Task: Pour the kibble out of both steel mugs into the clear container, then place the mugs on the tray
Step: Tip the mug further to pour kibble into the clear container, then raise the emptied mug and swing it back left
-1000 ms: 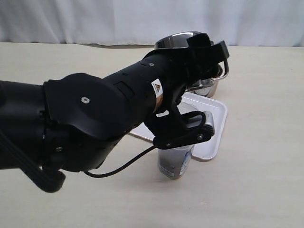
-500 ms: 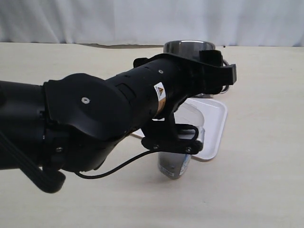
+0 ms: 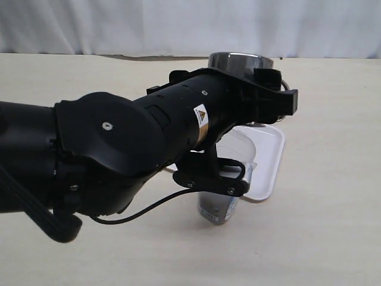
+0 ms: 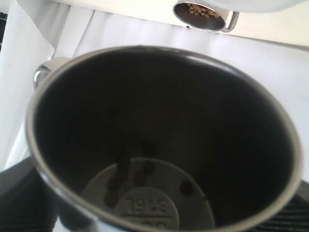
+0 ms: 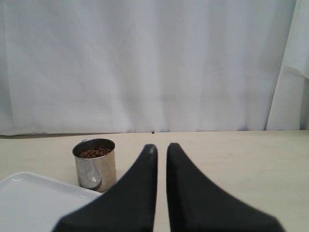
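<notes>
Left gripper clamps the near-empty mug at upper centre, above the clear container at lower centre, apparently for pouring. Right gripper, pressed together and empty, faces the full mug at lower left.

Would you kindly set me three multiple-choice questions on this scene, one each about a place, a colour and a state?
1. The full mug stands: A beside the tray, on the table; B on the tray; C on a shelf.
2. The tray is: A blue; B white; C black.
3. The lifted mug is: A lidded; B brim-full; C almost empty.
1 A, its base sits on the table past the tray's rim; 2 B, plain white; 3 C, only a few pellets lie inside.
</notes>
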`<state>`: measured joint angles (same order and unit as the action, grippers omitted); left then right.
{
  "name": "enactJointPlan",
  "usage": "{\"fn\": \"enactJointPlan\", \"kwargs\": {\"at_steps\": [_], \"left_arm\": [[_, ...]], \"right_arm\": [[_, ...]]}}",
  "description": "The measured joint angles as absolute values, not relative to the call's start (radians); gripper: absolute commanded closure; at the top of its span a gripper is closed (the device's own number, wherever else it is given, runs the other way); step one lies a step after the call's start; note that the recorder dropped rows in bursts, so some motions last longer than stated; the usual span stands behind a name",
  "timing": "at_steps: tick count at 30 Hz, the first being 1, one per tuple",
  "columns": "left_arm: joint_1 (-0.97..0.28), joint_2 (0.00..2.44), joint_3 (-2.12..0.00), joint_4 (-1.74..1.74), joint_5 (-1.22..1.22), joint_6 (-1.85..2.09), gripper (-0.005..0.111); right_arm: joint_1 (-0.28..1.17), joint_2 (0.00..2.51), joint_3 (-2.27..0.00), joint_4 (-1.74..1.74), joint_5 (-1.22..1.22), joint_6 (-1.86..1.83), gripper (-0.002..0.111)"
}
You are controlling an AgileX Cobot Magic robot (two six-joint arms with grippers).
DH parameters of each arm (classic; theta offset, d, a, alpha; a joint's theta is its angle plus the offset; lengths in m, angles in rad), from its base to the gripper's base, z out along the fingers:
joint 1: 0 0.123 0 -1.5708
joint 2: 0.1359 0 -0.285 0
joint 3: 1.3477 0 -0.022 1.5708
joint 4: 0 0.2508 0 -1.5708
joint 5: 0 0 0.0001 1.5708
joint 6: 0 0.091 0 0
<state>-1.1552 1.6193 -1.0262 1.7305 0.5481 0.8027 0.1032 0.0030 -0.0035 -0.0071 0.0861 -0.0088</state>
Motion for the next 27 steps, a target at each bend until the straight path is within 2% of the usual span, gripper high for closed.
{"fn": "enactJointPlan", "kwargs": {"at_steps": [16,22,27], "left_arm": [[-1.155,1.619,-1.026,1.734,0.517,0.861,0.107],[-1.148,1.595,-1.026,1.736,0.56,0.417,0.107],[-1.053,1.492,-1.026,1.594,0.418,0.09,0.107]], "right_arm": [[0.103,0.003,-0.003,-0.007,0.086,-0.009,0.103],[0.103,0.003,-0.003,-0.007,0.086,-0.009,0.103],[0.103,0.003,-0.003,-0.007,0.086,-0.009,0.103]]}}
